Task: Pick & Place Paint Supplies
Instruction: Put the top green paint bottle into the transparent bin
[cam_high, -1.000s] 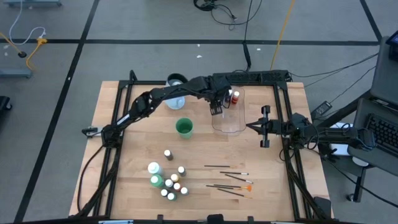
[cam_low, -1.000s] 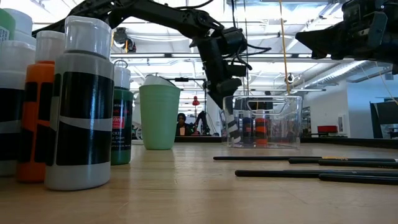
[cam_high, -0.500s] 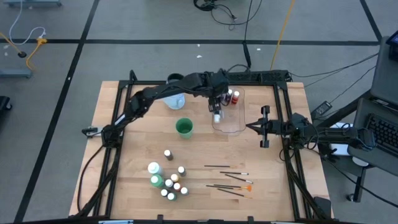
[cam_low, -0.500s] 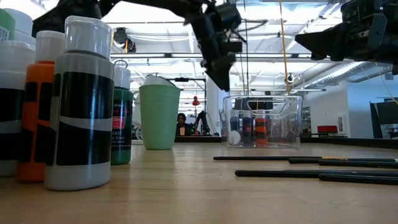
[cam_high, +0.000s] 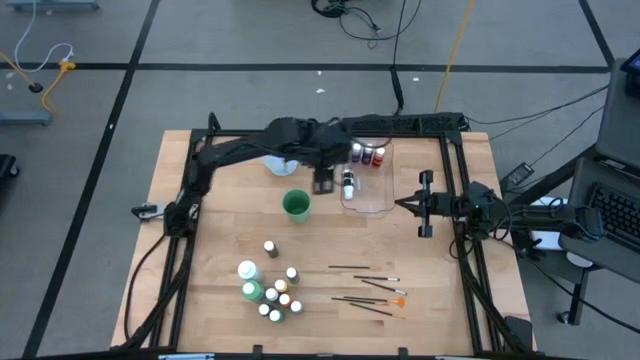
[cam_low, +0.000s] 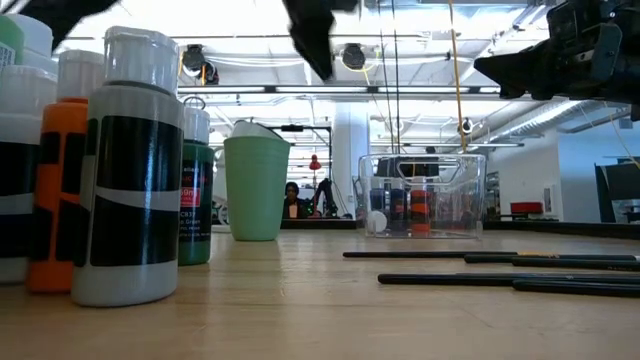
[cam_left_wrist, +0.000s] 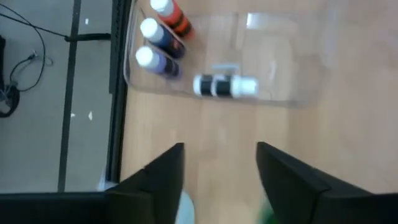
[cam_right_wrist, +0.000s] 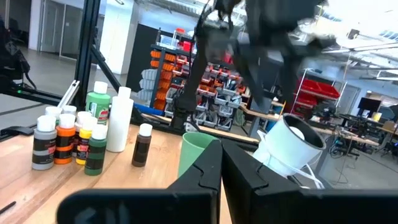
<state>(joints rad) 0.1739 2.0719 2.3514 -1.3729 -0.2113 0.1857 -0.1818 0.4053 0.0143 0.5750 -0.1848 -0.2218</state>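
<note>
- My high view looks straight down on the whole table (cam_high: 200, 300).
- My low view sits at tabletop level, very near the bottles (cam_low: 135, 170), facing the room.
- Left wrist looks down into the tub (cam_left_wrist: 280, 56).
- Right wrist faces across the table, sharing the green cup (cam_right_wrist: 196, 155) with the low view.

Tiny bottles (cam_high: 272, 291) clustered, brushes (cam_high: 368, 288) alongside

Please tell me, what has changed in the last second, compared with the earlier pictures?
The left gripper let go of a black-and-white paint bottle, which now lies on its side in the clear tub. The gripper, open and empty, has pulled back from above the tub toward the green cup. The right gripper, the three upright bottles in the tub, the bottle cluster and the brushes stayed as they were.
</note>
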